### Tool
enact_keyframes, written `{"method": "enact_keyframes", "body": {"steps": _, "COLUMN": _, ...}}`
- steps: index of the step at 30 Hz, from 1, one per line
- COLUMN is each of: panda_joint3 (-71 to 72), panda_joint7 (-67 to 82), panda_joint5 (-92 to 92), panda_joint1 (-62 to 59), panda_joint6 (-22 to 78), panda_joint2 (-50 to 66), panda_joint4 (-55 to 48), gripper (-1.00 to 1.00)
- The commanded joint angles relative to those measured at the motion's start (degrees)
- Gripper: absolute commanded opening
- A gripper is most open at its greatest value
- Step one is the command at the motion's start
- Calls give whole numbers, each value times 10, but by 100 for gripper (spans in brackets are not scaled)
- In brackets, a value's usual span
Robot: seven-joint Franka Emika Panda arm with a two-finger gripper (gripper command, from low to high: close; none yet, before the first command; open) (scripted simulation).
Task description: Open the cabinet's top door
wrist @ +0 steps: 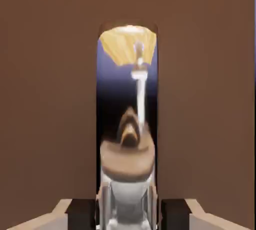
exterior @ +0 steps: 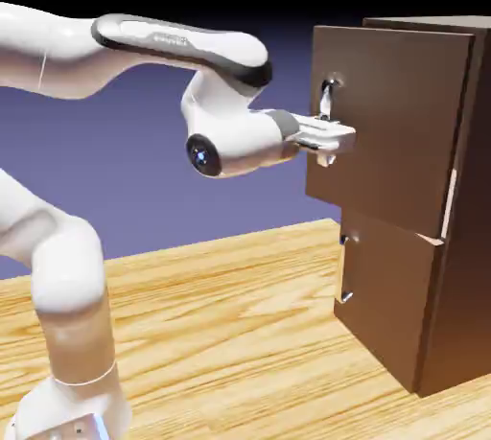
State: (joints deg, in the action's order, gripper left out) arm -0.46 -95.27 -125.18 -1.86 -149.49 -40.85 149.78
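Note:
The dark-brown cabinet stands at the exterior view's right. Its top door is swung a little way out, its handle edge standing forward of the lower door. My gripper reaches in level from the left and is shut on the top door's thin silvery handle, low on the bar. In the hand view the brown top door fills the frame. The mirror-like handle runs up the middle, and my gripper has its dark fingertips close on both sides of it.
The lower door carries a shorter silvery handle and looks closed. The cabinet rests on a light wooden table. My white arm arches in from the lower left, with its base on the table.

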Motion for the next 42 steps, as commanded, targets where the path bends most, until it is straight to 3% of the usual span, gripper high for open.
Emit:
{"method": "enact_keyframes", "body": {"steps": 1, "panda_joint3": -12, "panda_joint7": -14, "panda_joint5": 24, "panda_joint1": 4, "panda_joint6": 11, "panda_joint2": -7, "panda_joint4": 7, "gripper": -100}}
{"method": "enact_keyframes", "body": {"steps": 10, "panda_joint3": -125, "panda_joint7": -125, "panda_joint5": 249, "panda_joint1": 9, "panda_joint6": 138, "panda_joint2": -56, "panda_joint4": 48, "gripper": -100}}
{"method": "enact_keyframes", "body": {"steps": 18, "panda_joint3": -255, "panda_joint7": -180, "panda_joint5": 440, "panda_joint1": -6, "panda_joint6": 322, "panda_joint2": -44, "panda_joint4": 27, "gripper": -100}}
{"method": "enact_keyframes", "body": {"steps": 30, "panda_joint3": -463, "panda_joint7": -177, "panda_joint5": 610, "panda_joint1": 58, "panda_joint6": 621, "panda_joint2": 86, "panda_joint4": -125, "gripper": -100}}
{"method": "enact_keyframes", "body": {"steps": 42, "panda_joint3": -699, "panda_joint7": -109, "panda_joint5": 627, "panda_joint1": 207, "panda_joint6": 915, "panda_joint2": 299, "panda_joint4": -315, "gripper": -100}}
